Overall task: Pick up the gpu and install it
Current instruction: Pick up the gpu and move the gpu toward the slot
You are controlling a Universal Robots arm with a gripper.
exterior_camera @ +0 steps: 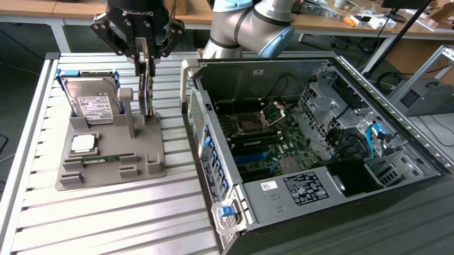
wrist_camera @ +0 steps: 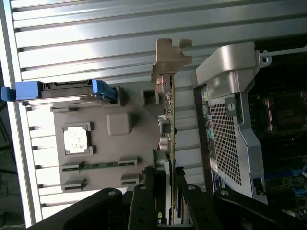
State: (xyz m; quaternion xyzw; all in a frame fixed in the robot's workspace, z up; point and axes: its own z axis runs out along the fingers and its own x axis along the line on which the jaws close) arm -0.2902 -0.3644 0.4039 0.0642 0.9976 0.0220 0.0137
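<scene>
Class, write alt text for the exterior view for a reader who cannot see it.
The robot's end effector grips the gpu upright at a grey parts tray holding a hard drive; an open computer case lies at the exterior view's right.

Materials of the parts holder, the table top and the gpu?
parts holder: matte grey, blocky, probably plastic, maybe printed.
table top: bright ribbed slats with glare, looks like bare aluminium.
gpu: thin circuit board seen edge-on; silvery edge, likely metal.
</scene>
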